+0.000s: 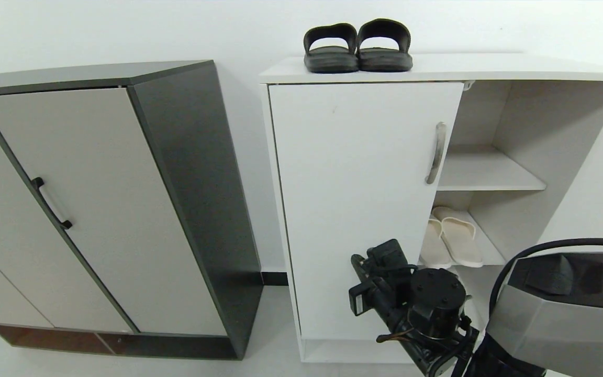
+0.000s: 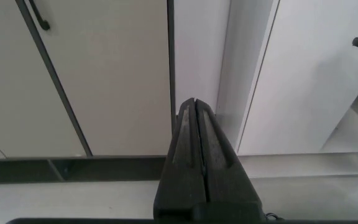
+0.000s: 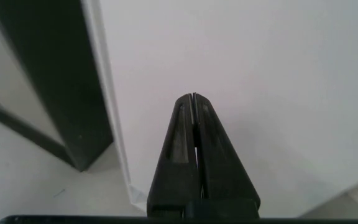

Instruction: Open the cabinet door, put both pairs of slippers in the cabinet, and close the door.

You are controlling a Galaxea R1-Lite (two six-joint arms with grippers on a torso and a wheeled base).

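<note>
Showing the task roughly half done, by my judgement: the white cabinet [image 1: 516, 65] has one door [image 1: 602, 173] swung open, and the white slippers [image 1: 450, 235] lie on its lower shelf [image 1: 491, 250]. The black slippers [image 1: 358, 48] sit on the cabinet's top, not yet stowed, and the door is left to close. Left gripper [image 2: 194, 102] and right gripper [image 3: 193, 96] hang low before the cabinet, fingers pressed together, empty. A grey cabinet [image 1: 97, 199] stands beside it. I see nothing blocking the opening.

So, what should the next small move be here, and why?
Probably lift the right tool, opening it, toward the black slippers on the cabinet top. The white slippers already lie on the lower shelf of the open side. Both it and the left tool are shut and empty.
</note>
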